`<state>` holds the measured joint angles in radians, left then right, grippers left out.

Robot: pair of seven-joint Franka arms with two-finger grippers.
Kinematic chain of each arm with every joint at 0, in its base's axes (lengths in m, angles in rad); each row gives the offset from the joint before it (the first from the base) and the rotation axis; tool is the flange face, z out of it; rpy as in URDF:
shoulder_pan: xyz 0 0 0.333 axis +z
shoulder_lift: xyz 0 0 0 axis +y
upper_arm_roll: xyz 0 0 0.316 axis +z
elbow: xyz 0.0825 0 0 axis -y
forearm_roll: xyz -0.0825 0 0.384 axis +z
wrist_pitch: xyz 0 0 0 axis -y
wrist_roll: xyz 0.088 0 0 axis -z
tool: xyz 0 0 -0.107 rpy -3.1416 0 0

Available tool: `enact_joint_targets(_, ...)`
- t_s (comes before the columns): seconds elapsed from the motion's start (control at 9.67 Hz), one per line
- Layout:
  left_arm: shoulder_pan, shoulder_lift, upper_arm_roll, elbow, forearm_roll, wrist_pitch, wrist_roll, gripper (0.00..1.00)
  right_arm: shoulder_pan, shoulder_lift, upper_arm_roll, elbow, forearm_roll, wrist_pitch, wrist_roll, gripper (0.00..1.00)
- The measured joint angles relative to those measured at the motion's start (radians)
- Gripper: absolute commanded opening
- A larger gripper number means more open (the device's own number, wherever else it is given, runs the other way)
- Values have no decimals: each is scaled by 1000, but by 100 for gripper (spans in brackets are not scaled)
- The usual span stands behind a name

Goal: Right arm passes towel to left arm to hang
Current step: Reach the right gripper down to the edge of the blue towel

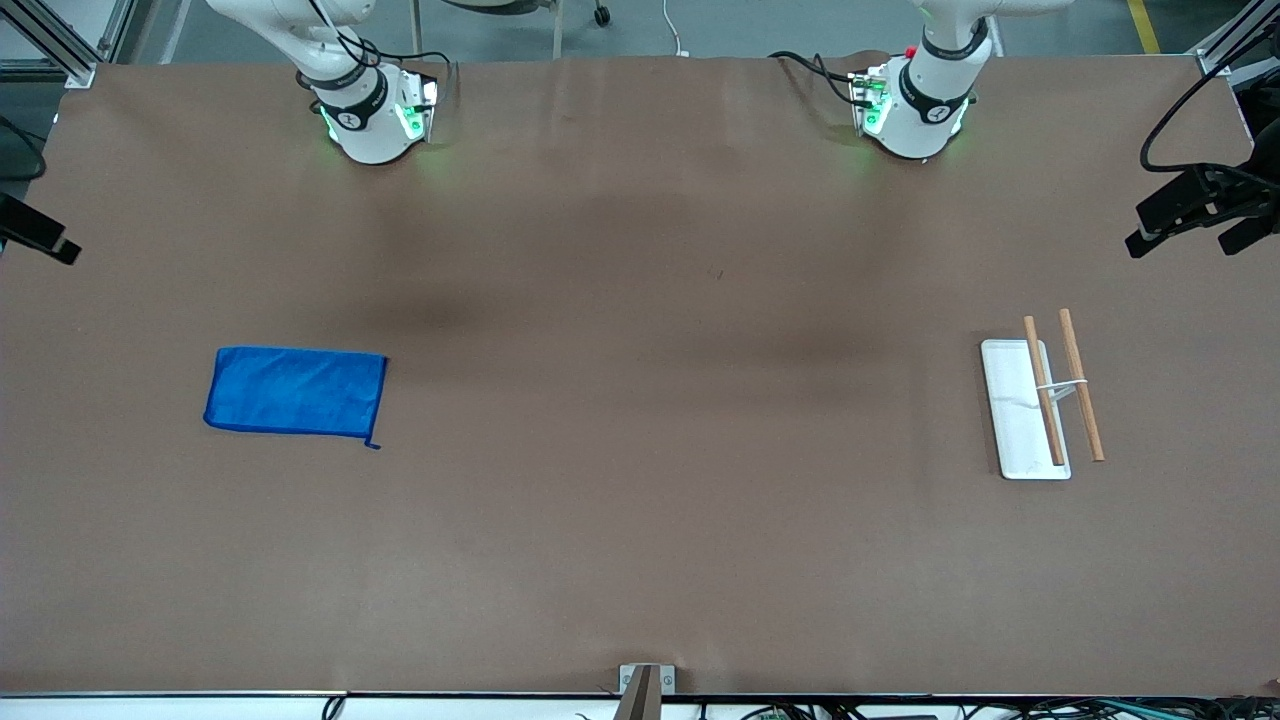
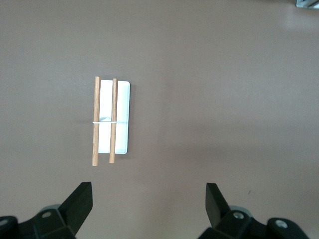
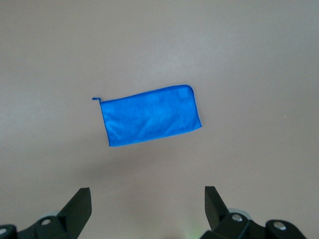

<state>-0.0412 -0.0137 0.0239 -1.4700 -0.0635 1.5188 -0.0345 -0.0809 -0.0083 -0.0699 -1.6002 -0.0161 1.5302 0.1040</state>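
Even, diffuse light from overhead fills all three views, bright without harsh glare. On the brown table (image 1: 640, 560) soft, blurred dark patches lie near the middle (shadows of the raised arms, by their look). Green glow spills from both arm bases onto the cover. The towel (image 1: 296, 391) reads saturated and crisp. The wrist views look slightly paler, and the rack (image 2: 113, 119) casts only a thin shadow.

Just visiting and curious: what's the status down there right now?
Left gripper open, high over rack. Right gripper open, high over towel. Towel flat on table, untouched. Nothing in the way.
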Motion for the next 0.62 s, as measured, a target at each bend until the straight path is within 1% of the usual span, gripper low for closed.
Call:
enact_joint_targets(0.1,1,0,4,0,0,-4,19,100,8,52,5,-40,0,40,-1,100)
enact_joint_targets(0.31,3,-1,7,0,-1,-7,32,100,18,192,9,-92,-1,141,-6,100)
enact_joint_targets(0.41,3,-1,7,0,-2,-7,32,100,17,248,6,-135,-2,235,-36,100)
enact_joint_targets(0.52,3,-1,7,0,-3,-7,33,100,12,281,2,-208,-3,358,-95,100)
enact_joint_targets(0.62,3,-1,7,0,-3,-7,35,100,1,299,-5,-305,-3,513,-144,100)
